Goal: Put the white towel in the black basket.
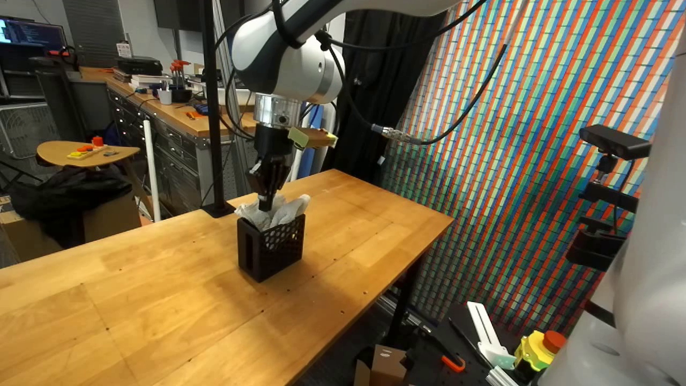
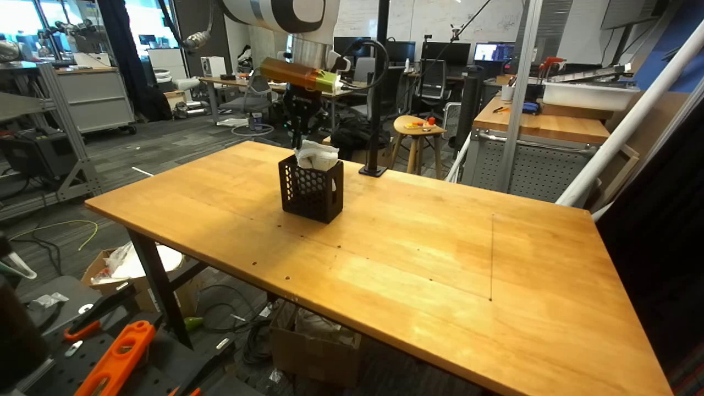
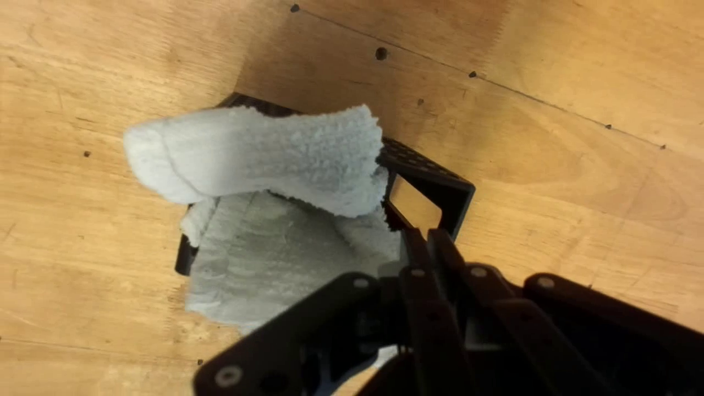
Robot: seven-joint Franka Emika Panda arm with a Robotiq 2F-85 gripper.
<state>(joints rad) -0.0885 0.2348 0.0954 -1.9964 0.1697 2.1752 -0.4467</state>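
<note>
The white arm (image 1: pixel 313 64) has black cables (image 1: pixel 375 49), a silver collar (image 1: pixel 276 110) and pale-screwed black fingers (image 3: pixel 418 254)

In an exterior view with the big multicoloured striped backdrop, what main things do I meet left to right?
Rounded tan wooden stool, thin white pole, tall black post, small black plastic lattice basket with a white cloth towel poking from its top, yellow box with a round red button, long black camera.

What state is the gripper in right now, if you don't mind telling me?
Gripper: closed, jaws nearly together; whether a bit of the white towel is pinched between them cannot be told.
</note>
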